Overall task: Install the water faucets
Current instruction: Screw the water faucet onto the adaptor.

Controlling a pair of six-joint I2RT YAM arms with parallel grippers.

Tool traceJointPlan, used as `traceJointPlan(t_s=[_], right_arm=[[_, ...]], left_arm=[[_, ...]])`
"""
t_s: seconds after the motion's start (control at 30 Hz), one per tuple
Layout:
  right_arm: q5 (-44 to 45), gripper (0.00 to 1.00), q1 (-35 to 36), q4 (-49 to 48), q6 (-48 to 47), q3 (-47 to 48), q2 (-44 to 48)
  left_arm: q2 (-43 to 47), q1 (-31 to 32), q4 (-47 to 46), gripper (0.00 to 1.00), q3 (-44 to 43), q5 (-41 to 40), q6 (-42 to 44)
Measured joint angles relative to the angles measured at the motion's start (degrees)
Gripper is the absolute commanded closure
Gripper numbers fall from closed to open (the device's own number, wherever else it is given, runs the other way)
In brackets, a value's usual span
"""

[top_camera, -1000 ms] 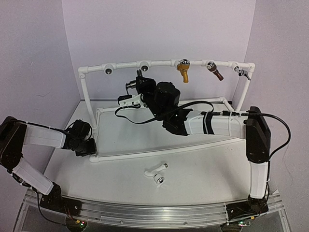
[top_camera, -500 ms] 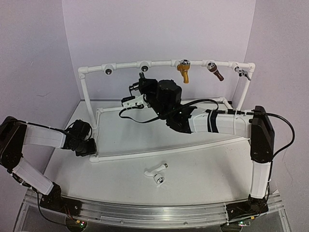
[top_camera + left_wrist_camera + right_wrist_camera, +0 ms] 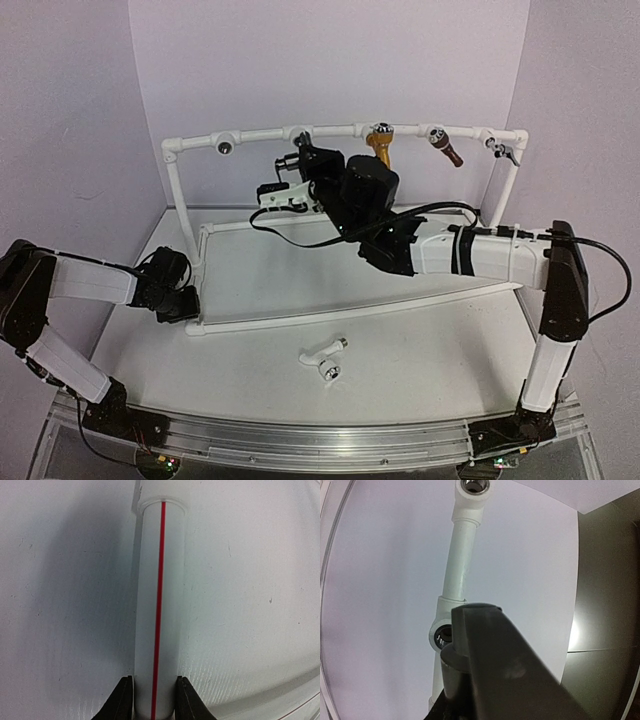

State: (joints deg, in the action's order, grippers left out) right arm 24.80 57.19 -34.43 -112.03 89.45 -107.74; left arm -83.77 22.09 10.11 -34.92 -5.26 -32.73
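The black faucet (image 3: 290, 163) is held up by my right gripper (image 3: 303, 172), which is shut on it just below the white top pipe (image 3: 262, 138), near its second open socket (image 3: 300, 133). In the right wrist view the faucet's dark body and lever (image 3: 505, 665) fill the foreground, close in front of a threaded socket (image 3: 442, 636); my own fingers are mostly hidden behind it. The white faucet (image 3: 325, 358) lies on the table in front of the frame. My left gripper (image 3: 185, 305) is shut on the frame's left base pipe (image 3: 157, 605), which bears a red line.
On the top pipe hang a gold tap (image 3: 380, 145), a brown tap (image 3: 447, 148) and a small grey one (image 3: 503, 150). Another open socket (image 3: 226, 147) sits near the left corner. The right arm's black cable loops over the frame's rear base pipe (image 3: 230, 227).
My right arm has stretched up and to the right, carrying the black faucet closer to the top pipe's second socket. The left arm and the white faucet have not moved.
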Motion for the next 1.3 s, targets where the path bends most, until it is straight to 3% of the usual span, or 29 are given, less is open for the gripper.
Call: traceJointPlan(t_s=[1.3], right_arm=[[1.5, 1.0, -1.0, 2.9, 8.6, 10.1, -9.0]], left_arm=[[0.0, 0.1, 0.0, 1.0, 0.0, -0.2, 0.1]])
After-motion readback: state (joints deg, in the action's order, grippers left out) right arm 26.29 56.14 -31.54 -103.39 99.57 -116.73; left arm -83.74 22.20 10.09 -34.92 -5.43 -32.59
